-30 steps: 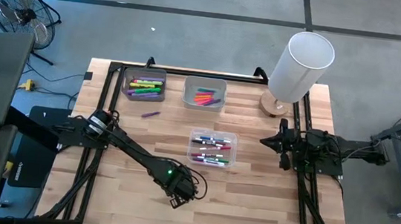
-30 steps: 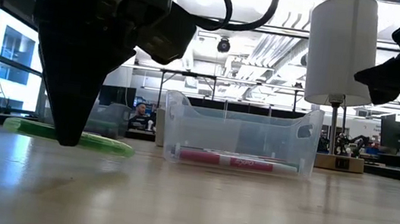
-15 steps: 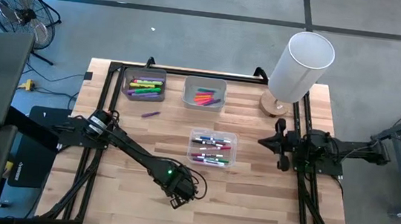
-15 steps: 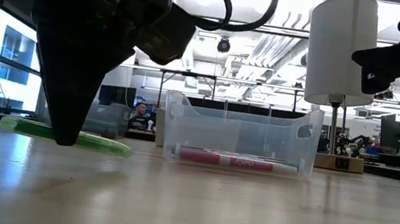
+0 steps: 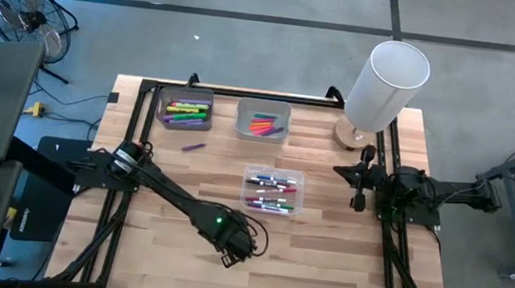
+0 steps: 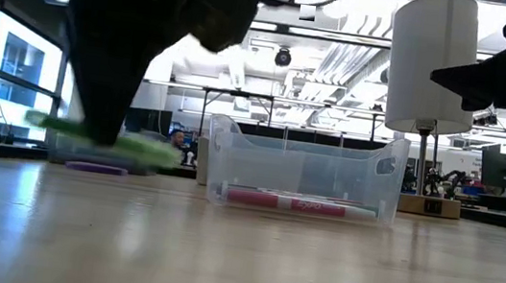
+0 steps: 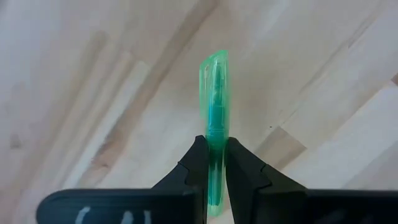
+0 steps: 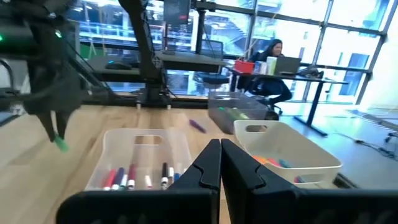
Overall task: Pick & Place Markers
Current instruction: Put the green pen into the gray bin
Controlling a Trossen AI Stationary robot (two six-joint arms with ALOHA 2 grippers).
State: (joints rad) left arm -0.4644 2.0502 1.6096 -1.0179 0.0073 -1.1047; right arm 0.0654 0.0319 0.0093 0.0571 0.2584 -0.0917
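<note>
Low over the table's near side, the left gripper (image 7: 211, 163) points down, jaws clamped on a translucent green marker (image 7: 213, 106) held just above the wood. Meanwhile the right gripper (image 5: 359, 179) waits clenched at the right edge.

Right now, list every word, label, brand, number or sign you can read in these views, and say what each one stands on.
Nothing here can be read.
Red marker in the clear bin: print along the barrel, too blurred to read.
Markers in that bin, right wrist view: no legible print.
Green marker in the left gripper: no lettering visible.
White cylinder: plain, no markings.
</note>
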